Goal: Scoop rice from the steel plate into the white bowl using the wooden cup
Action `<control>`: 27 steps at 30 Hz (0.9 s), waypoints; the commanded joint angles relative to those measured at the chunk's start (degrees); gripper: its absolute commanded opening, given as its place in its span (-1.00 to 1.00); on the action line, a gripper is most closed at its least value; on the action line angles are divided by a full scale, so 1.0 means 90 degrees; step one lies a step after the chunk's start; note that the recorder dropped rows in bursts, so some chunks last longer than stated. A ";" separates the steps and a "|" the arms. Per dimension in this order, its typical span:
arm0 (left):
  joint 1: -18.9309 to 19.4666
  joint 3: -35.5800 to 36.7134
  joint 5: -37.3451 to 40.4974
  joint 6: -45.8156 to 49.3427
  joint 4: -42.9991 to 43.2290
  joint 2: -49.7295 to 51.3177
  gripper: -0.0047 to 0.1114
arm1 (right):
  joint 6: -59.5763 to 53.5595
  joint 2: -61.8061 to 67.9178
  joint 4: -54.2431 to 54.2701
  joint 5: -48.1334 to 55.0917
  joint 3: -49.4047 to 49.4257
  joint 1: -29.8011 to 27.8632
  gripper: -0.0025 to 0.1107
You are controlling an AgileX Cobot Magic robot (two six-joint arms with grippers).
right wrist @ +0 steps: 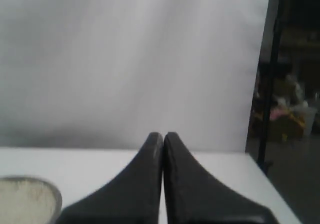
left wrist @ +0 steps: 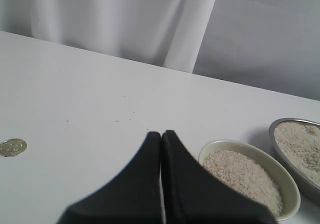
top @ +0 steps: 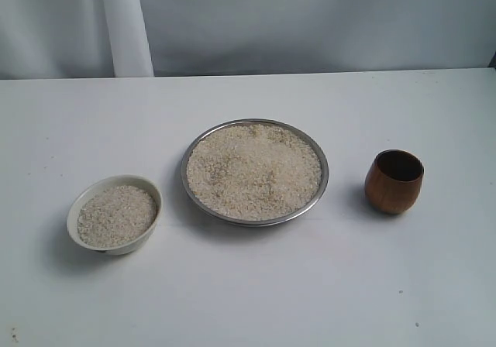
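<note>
You had the steel plate sitting about midway across the desk, heaped nearly to its rim with rice. The white bowl stood toward the desk's left edge and a little closer to the near edge than the plate. It was apart from the plate and already held a level layer of grains. The wooden cup stood upright toward the right edge, well clear of the plate's rim, its dark inside showing nothing I could make out. The three formed a loose row across the desk, none touching another.

Your left end effector was pinched fully together with nothing between its black fingers. It hung over the desk on the left side, with the bowl just beside it and the plate past that. A small round brassy disc lay on the bare desk further out.

Your right end effector was likewise closed tight and empty, above the desk near its right edge, with a sliver of the plate off to one side. Neither arm reached into the exterior view. A white curtain hung behind the far edge.
</note>
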 commanded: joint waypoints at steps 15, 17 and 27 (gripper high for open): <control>-0.0030 -0.0020 -0.0066 -0.0025 -0.0010 -0.0016 -0.92 | 0.0036 -0.0030 0.0034 -0.2461 0.0024 -0.0055 -0.96; -0.0030 -0.0020 -0.0066 -0.0025 -0.0010 -0.0016 -0.92 | 0.0036 -0.0030 0.0034 -0.2461 0.0024 -0.0055 -0.96; -0.0030 -0.0020 -0.0066 -0.0025 -0.0010 -0.0016 -0.92 | 0.2874 -0.0030 0.0218 -0.2837 0.0024 -0.0055 -0.96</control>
